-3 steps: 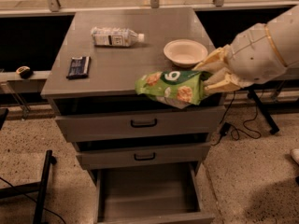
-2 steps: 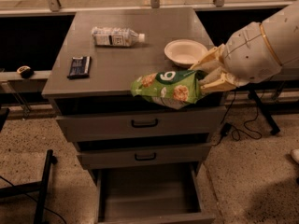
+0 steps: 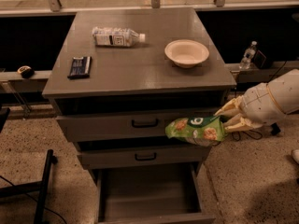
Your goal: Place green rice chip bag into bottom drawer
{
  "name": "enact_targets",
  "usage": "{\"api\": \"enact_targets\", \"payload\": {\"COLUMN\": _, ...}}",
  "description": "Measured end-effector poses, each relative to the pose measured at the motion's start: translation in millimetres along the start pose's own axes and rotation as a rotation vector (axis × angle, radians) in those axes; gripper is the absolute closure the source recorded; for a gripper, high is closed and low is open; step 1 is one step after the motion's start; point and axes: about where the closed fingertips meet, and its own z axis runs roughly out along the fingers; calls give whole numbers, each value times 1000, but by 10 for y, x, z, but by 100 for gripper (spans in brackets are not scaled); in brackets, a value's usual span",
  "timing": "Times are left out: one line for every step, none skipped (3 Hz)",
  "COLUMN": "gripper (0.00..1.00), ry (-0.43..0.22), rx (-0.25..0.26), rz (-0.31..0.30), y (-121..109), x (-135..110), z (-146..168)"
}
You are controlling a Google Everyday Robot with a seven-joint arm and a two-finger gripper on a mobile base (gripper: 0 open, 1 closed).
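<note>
Legible only in part: one white rounded character, perhaps a 6, on the green rice chip bag (image 3: 194, 129), pinched at its right end by the gripper (image 3: 228, 117) below the worktop's (image 3: 135, 66) front right corner. Bottle (image 3: 117, 36) label near back edge, dark wrapper (image 3: 79, 66) near left edge: unreadable.

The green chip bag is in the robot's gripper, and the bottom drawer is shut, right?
No. The gripper, right of the grey cabinet, holds the crinkly green rice chip bag, but the deep grey bottom drawer is open, as the camera view shows.
</note>
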Motion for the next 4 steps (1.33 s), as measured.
{"api": "enact_targets", "payload": {"gripper": 100, "ry": 0, "rx": 0, "rz": 0, "y": 0, "x": 0, "z": 0}}
{"api": "enact_targets", "payload": {"gripper": 100, "ry": 0, "rx": 67, "rz": -11, "y": 12, "x": 129, "z": 100}}
{"api": "enact_targets", "payload": {"gripper": 100, "ry": -84, "rx": 168, "rz": 46, "y": 338, "x": 785, "z": 841}}
{"api": "enact_targets", "payload": {"gripper": 100, "ry": -155, "rx": 161, "rz": 99, "y": 491, "x": 1169, "z": 1394}}
